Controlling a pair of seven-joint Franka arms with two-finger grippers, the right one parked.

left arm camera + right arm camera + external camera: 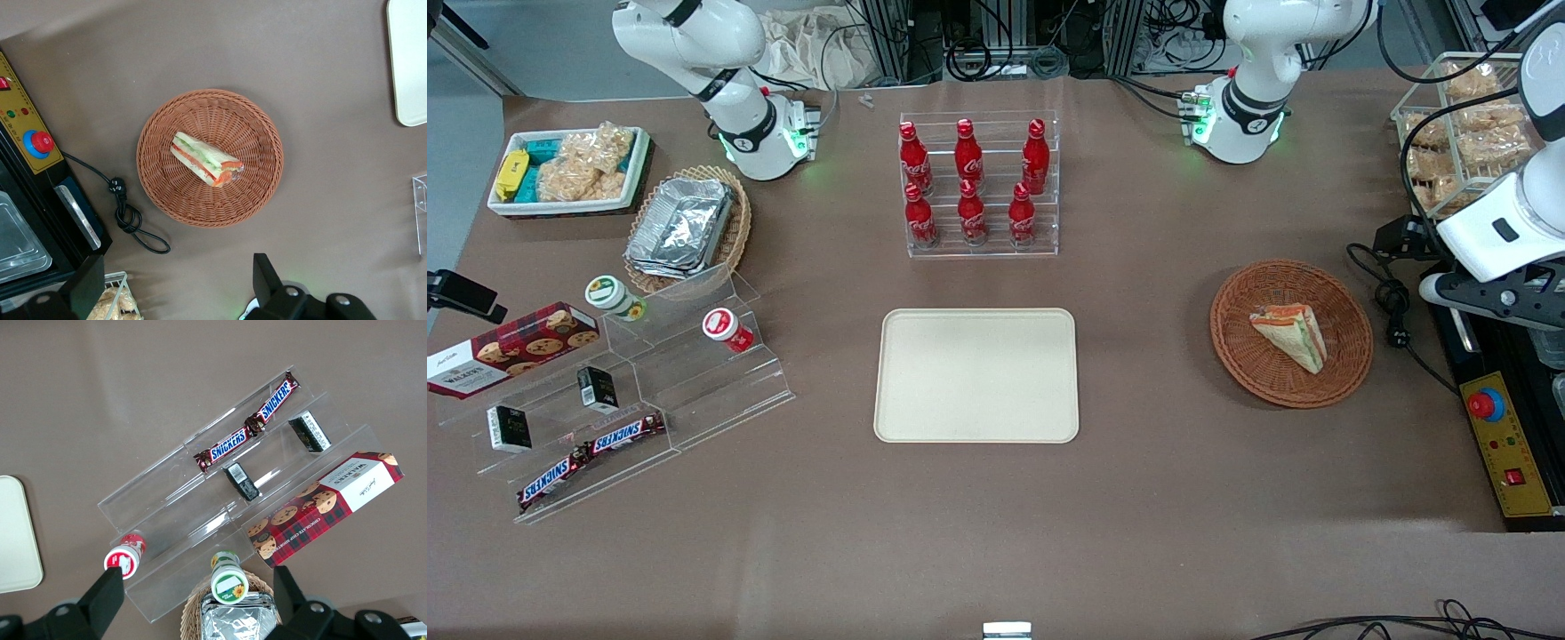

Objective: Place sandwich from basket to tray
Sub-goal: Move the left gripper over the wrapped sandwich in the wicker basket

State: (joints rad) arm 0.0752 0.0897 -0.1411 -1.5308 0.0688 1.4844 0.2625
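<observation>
The sandwich (1291,333), a wrapped white-bread wedge with orange-red and green layers, lies in the round reddish-brown wicker basket (1347,364). The cream tray (976,375) lies flat and bare mid-table, apart from the basket, toward the parked arm's end. My left gripper (1485,298) hangs high above the table at the working arm's end, beside the basket and not touching it. In the left wrist view the gripper (175,287) is open and empty, the sandwich (205,160) rests in the basket (257,127), and one tray edge (408,60) shows.
A clear rack of red cola bottles (978,187) stands farther from the front camera than the tray. A wire rack of bagged snacks (1467,133), a black control box with a red button (1503,444) and a coiled cable (130,217) lie near the basket. Acrylic steps with snacks (631,391) stand at the parked arm's end.
</observation>
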